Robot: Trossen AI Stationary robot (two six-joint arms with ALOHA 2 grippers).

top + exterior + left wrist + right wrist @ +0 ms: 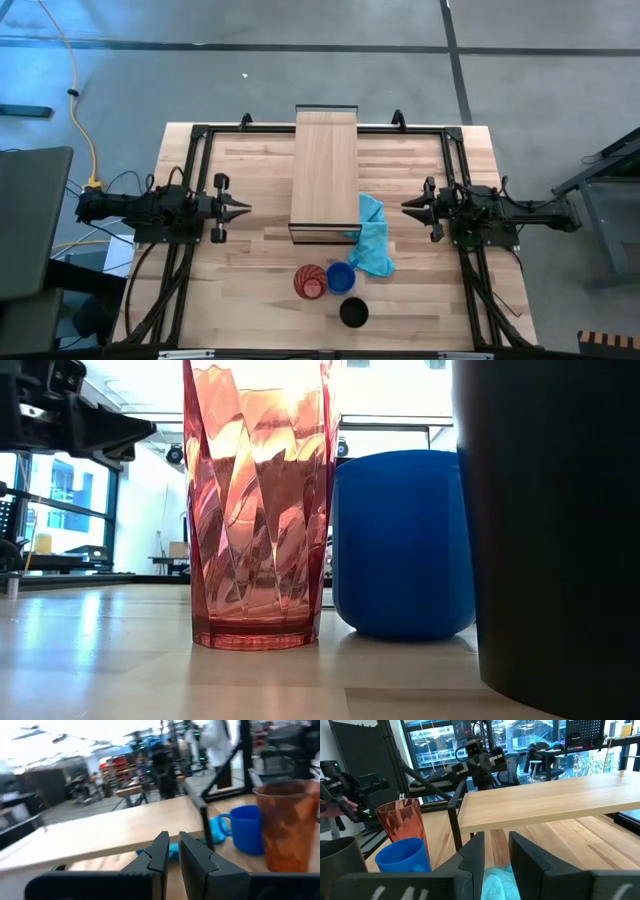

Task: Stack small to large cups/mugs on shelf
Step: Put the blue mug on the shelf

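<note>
Your three cups stand clustered on the bench in front of the shelf (324, 175): red tumbler (310, 281), blue mug (340, 276), black cup (353, 313). Both arms wait level with the shelf's sides, so neither is clearly nearer. The left gripper (243, 209) has its fingers nearly together; the right gripper (408, 207) has its fingers slightly apart, both empty.

Three cups (331, 284) near the shelf (324, 172) on table (250, 280)

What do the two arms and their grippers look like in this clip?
Both arms are dark, nearly black, with boxy wrists and black cables running along them. The left gripper and right gripper each end in two tapered, wedge-shaped black fingers. No markings are readable.
</note>
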